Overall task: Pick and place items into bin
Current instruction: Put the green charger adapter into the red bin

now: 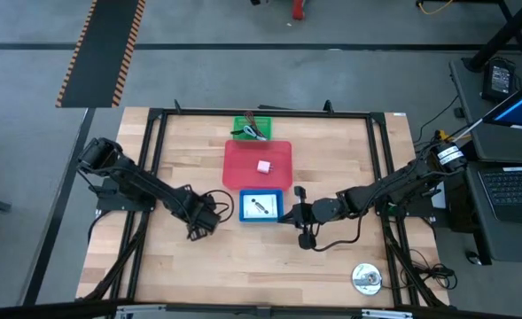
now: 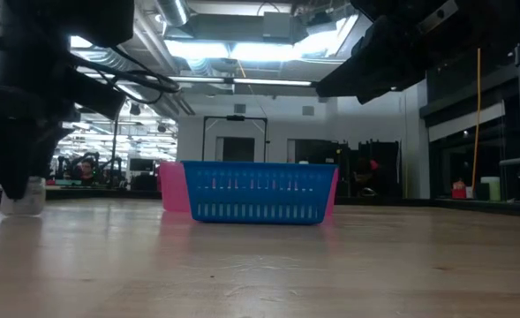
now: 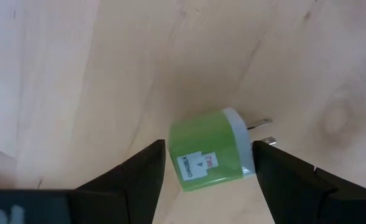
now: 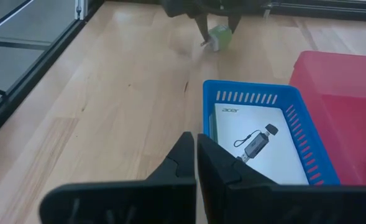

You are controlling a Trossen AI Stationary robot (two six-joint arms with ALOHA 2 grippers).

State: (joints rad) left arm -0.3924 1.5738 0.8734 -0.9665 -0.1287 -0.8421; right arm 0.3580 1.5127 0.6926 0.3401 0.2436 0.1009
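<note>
A small green plug adapter (image 3: pixel 207 152) with a white pronged end lies on the wood left of the blue bin (image 1: pixel 261 206); it is also visible far off as the adapter (image 4: pixel 219 36). My left gripper (image 3: pixel 209 180) is low over it, one finger on each side. My right gripper (image 4: pixel 197 152) is shut and hovers at the blue bin's right side (image 1: pixel 287 214). A white printed card (image 4: pixel 257 146) lies in the blue bin. The red bin (image 1: pixel 258 164) holds a pink cube (image 1: pixel 263 166). The green bin (image 1: pixel 250 128) holds dark cord-like pieces. My left gripper has the green adapter between its two fingertips, one at the green body's side (image 3: pixel 172 146), the other at the white pronged end (image 3: pixel 251 155). The fingers come down from above. The adapter sits slanted between them, at table level; whether it is lifted I cannot tell.
The three bins stand in a row from the table's middle to its far edge. A black cable (image 1: pixel 331 239) loops on the wood near my right arm. A round silver disc (image 1: pixel 365 278) lies near the right front corner. A laptop (image 1: pixel 513 186) sits off the right edge.
</note>
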